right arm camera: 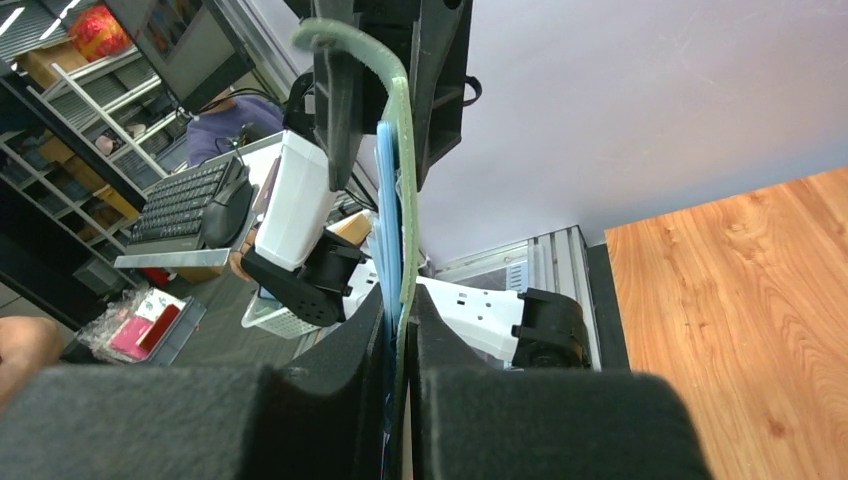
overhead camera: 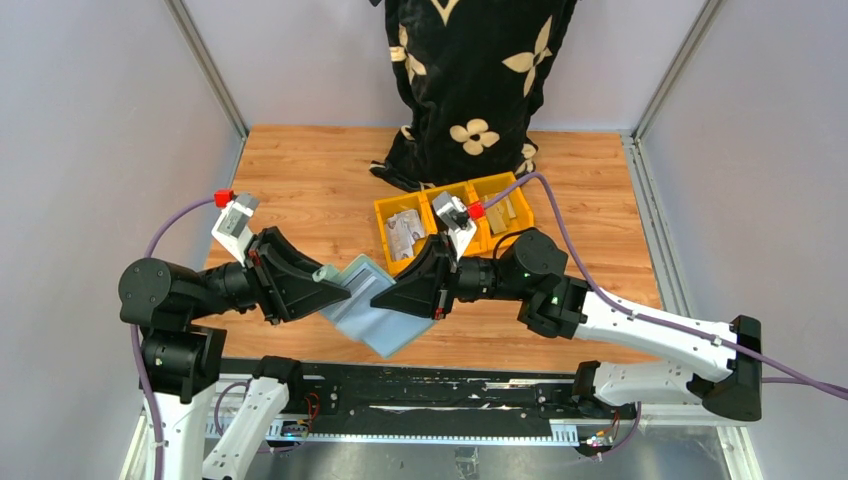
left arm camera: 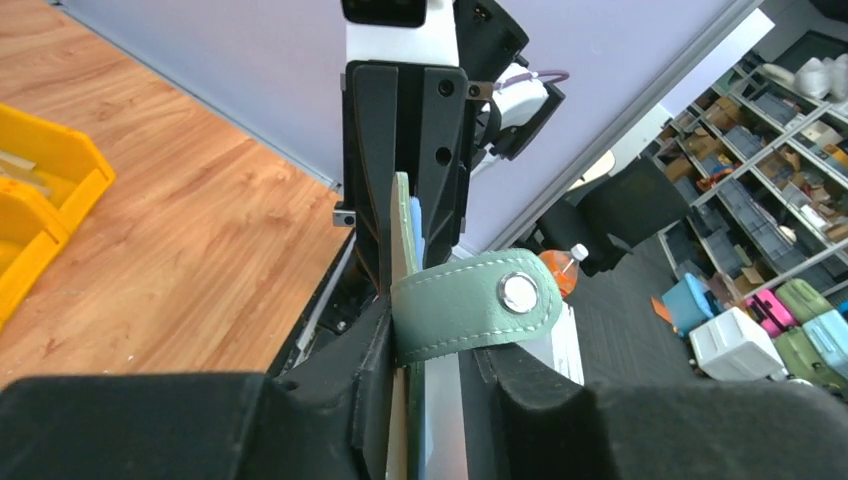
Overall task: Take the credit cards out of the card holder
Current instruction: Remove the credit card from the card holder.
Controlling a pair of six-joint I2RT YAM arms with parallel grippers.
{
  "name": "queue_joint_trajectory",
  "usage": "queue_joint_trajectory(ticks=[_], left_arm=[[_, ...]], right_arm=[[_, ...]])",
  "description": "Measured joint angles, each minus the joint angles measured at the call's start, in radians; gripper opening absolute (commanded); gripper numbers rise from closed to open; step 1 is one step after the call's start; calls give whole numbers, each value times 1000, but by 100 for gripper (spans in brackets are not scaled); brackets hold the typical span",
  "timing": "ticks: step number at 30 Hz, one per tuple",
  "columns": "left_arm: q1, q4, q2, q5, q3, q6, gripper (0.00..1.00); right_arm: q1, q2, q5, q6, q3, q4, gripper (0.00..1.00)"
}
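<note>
A wooden table (overhead camera: 300, 170) stands inside grey walls, with yellow bins (overhead camera: 383, 208) near its middle. Both arms reach inward from the near edge and meet tip to tip. The left tool (overhead camera: 318, 284) is closing on one edge and the right tool (overhead camera: 388, 297) clamps the opposite edge of the teal holder (overhead camera: 372, 315) over the table's near side. The holder's snap tab (left arm camera: 470, 305) sticks out sideways.

My wooden tabletop (overhead camera: 300, 170) carries a row of yellow plastic bins (overhead camera: 500, 240) near its middle, and a black flowered cloth (overhead camera: 470, 90) at its far edge.
</note>
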Motion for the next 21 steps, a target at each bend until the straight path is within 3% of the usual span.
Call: queue_joint_trajectory(ticks=[3,7,9,12,15,21], left_arm=[[0,-19,-5,-14,-1,25,8],[0,-100,-14,-46,5,123,3],[0,-153,-21,-61,14,189,9],[0,-223,-35,-71,24,280,27],[0,-264,-46,-55,24,339,29],[0,-349,-51,-24,26,433,6]], right_arm=[[5,3,-18,-10,0,-6,0],[8,5,-25,-27,0,-29,0],[8,9,-25,-31,0,-38,0],[9,21,-35,-38,6,-53,0],[16,39,-50,-44,20,-68,0],[26,64,-68,-48,31,-88,0]])
